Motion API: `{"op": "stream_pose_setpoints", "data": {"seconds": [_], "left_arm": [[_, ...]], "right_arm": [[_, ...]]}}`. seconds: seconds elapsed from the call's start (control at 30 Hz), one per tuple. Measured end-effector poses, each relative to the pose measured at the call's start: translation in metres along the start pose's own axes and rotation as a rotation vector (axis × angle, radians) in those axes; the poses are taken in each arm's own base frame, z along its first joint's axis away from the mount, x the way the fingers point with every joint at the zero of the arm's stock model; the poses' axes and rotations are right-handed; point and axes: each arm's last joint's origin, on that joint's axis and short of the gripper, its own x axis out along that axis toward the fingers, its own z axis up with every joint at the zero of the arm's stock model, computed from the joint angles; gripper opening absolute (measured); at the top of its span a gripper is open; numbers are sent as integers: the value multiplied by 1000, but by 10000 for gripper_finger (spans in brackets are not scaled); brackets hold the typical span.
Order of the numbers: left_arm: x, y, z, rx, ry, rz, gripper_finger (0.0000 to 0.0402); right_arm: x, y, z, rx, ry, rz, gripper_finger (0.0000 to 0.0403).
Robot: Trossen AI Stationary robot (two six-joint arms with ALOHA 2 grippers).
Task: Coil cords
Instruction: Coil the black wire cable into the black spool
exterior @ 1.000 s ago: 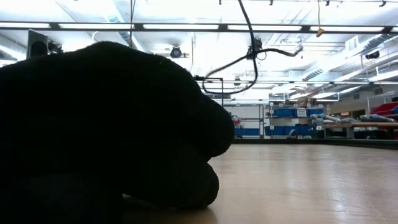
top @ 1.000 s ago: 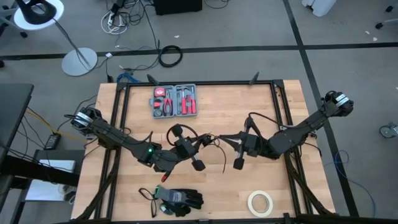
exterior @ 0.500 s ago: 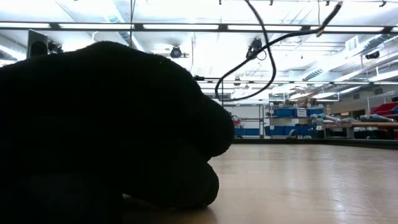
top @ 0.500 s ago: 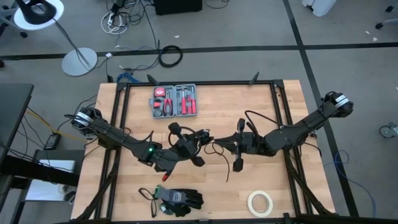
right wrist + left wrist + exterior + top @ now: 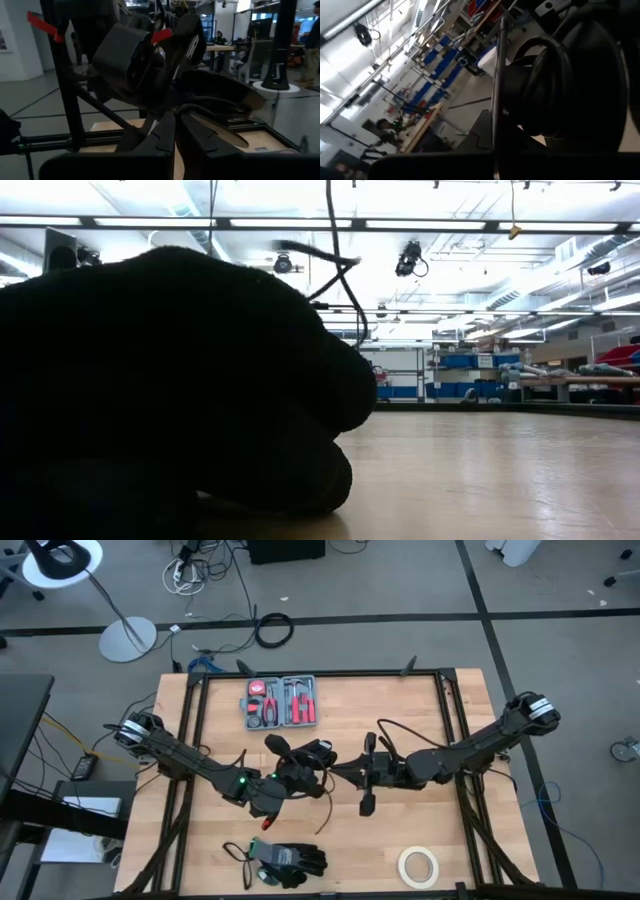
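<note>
Both grippers moved closer together just below the tool case (image 5: 281, 702); right gripper (image 5: 337, 771) closed by the cord (image 5: 322, 808). Left gripper (image 5: 322, 754) is closed, its hold hidden; gloves (image 5: 170, 380) block the low view

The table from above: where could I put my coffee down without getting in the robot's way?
Bare wood lies at the far right corner of the table, right of the tool case, and near the front between the black gloves and the tape roll. The middle is crowded: the left gripper and right gripper meet there around the cord.
</note>
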Motion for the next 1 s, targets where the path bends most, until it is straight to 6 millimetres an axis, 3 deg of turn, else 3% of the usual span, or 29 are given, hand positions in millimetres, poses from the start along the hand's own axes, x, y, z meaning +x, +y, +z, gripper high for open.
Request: {"op": "stream_pose_setpoints", "data": {"seconds": [0.17, 0.43, 0.8, 1.0], "left_arm": [[2, -3, -1, 28, 9, 14, 0], [6, -3, 0, -100, -16, -23, 0], [9, -1, 4, -167, -46, -39, 0], [9, 0, 4, -173, -47, -35, 0]], "right_arm": [[6, -3, -4, -5, 1, 27, 18], [9, -5, -8, -51, 23, 56, 24], [8, -2, -10, -74, 24, 76, 88], [6, 1, -11, -78, 44, 78, 84]]}}
